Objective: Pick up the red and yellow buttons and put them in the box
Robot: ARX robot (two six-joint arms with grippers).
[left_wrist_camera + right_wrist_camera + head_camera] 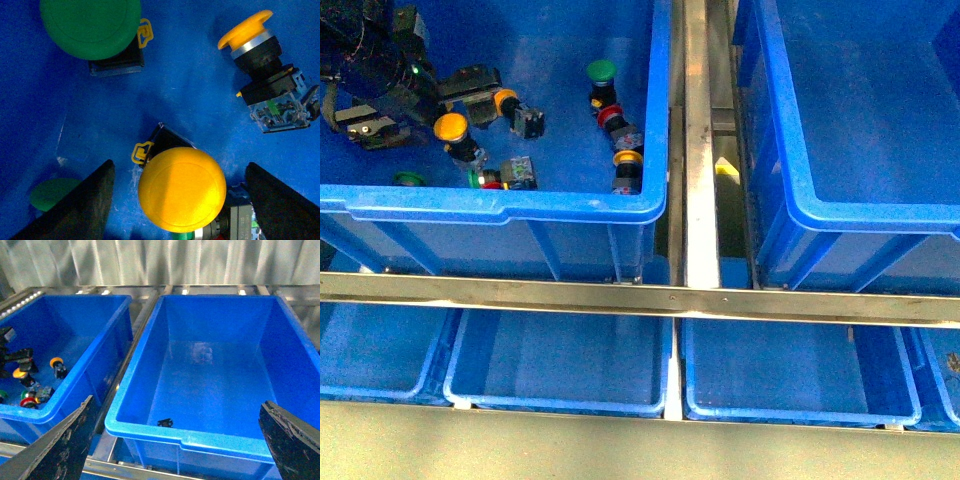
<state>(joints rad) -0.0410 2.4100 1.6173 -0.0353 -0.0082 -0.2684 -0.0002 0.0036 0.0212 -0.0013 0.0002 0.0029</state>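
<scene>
A yellow button (182, 189) stands cap-up on the floor of the left crate (500, 205). My left gripper (178, 167) is open, one finger on each side of the cap and not touching it. In the front view this gripper (425, 110) is at the crate's far left, beside the yellow button (451, 127). A second yellow-capped button (247, 31) lies on its side close by. A red button (610, 117) lies near the crate's right wall. The box (150, 432) stands to the right. My right gripper (178, 401) is open and about level, back from the box, holding nothing.
Green-capped buttons (90, 25) (601, 70) and an orange-capped one (627, 158) share the left crate. A small black piece (165, 422) lies on the box floor. A steel rail (700, 150) runs between the crates. Shallow blue trays (560, 360) sit below a cross rail.
</scene>
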